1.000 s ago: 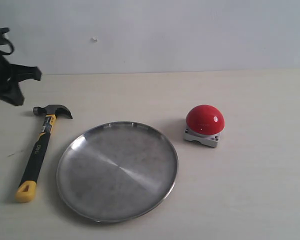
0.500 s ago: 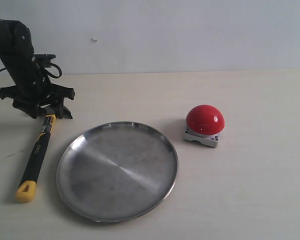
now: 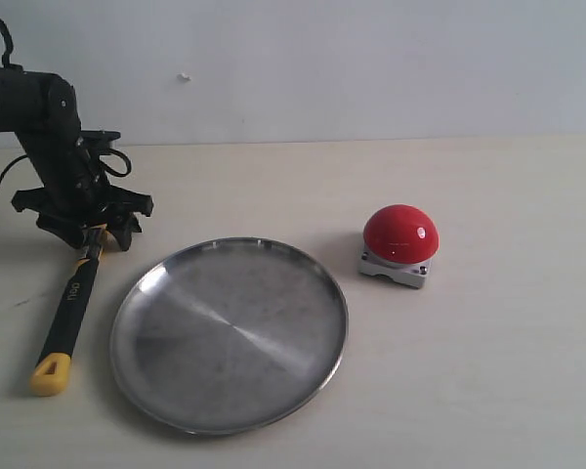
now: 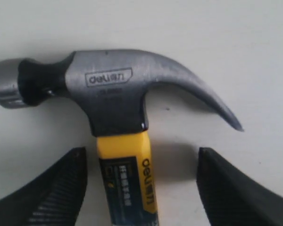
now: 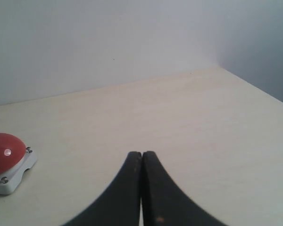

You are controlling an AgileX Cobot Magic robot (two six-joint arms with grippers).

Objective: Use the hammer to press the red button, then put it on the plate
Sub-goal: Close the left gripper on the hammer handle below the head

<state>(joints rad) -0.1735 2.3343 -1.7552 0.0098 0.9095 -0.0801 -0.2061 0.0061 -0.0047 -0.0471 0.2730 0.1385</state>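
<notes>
My left pincer [image 3: 86, 227] hangs partly open over the hammer [image 3: 70, 298], one side on each flank of the yellow handle just under the steel head. As far as I can tell, neither side touches it. The hammer lies flat just beside the plate [image 3: 137, 293], on the side away from the red button [image 3: 400, 232].

Gripping this close to the head, I judge the long handle could droop and swing, clip the plate's rim, or twist out if the glossy grip slips as I close.

My right pincer [image 5: 141, 162] is pressed together and empty, beyond the button from the plate.

The desk [image 3: 488, 371] is pale, smooth and matte. A plain whitish wall [image 3: 371, 68] stands behind the plate.
</notes>
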